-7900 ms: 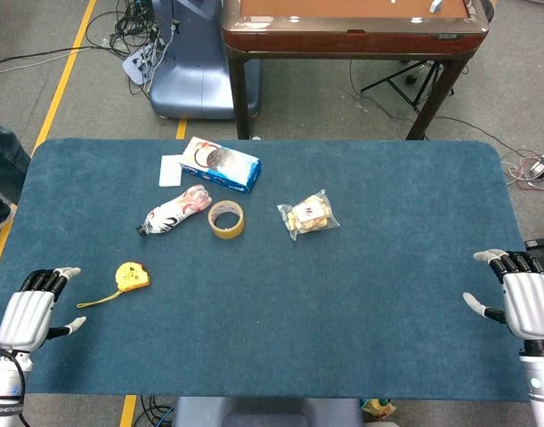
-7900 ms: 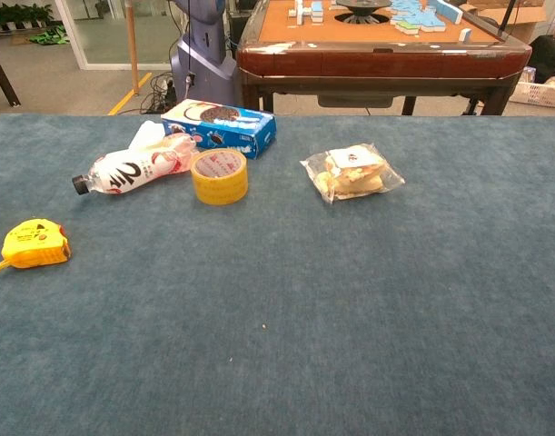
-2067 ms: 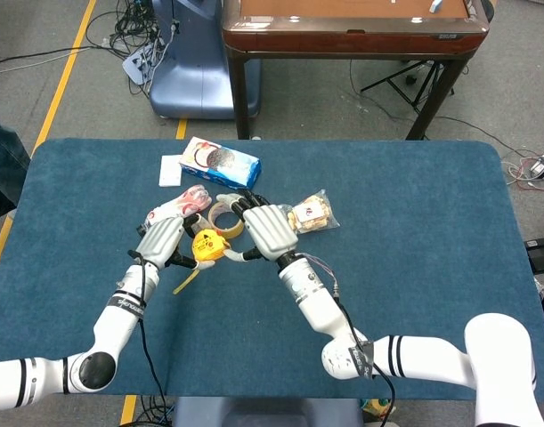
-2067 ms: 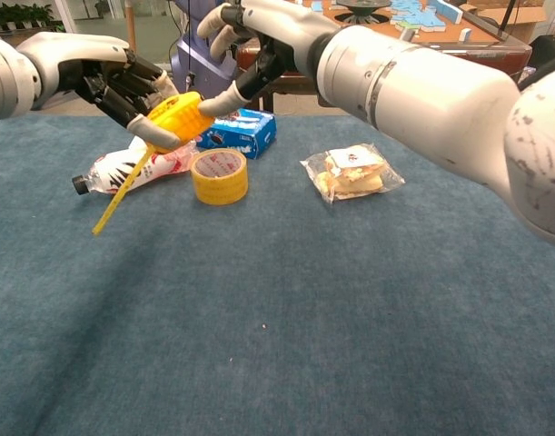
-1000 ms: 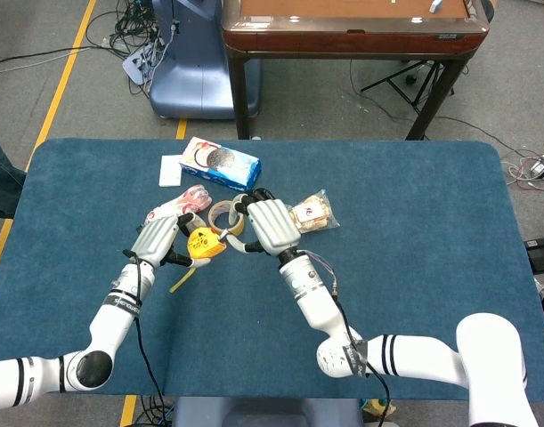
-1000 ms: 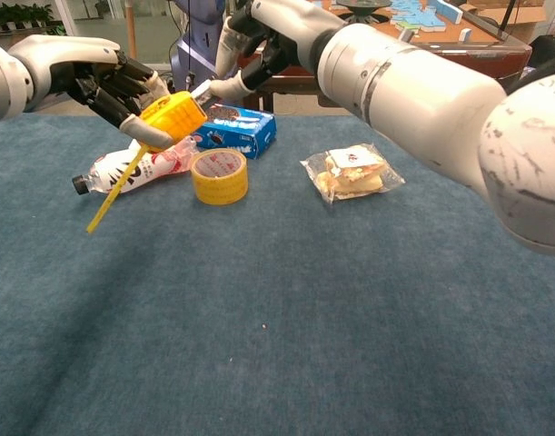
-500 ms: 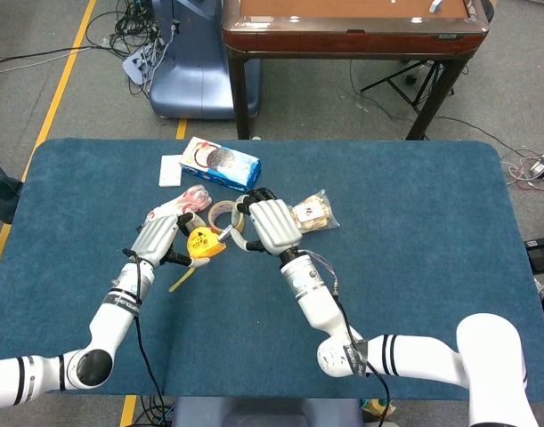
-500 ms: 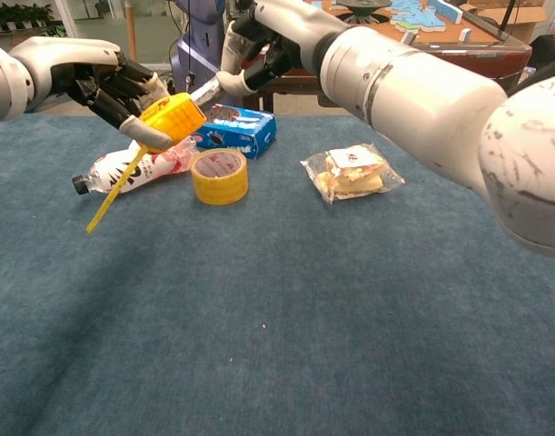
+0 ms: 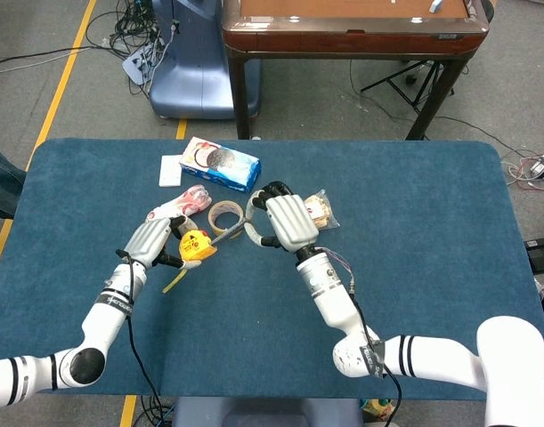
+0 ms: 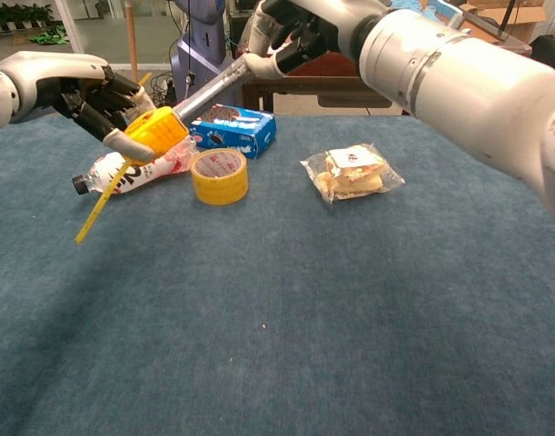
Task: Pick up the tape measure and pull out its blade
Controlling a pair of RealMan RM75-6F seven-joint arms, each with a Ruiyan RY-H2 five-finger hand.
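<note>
Gripping yellow tape measure, left hand; right hand pinching drawn-out blade

Cookie box, bottle, tape roll, snack bag

Your left hand is gripping the yellow tape measure above the table, your right hand is pinching its blade, a yellow strap is dangling below.

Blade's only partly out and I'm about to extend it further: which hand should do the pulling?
Right. The right hand pinches the blade end; the left hand grips the tape measure case, so it likely anchors.
</note>
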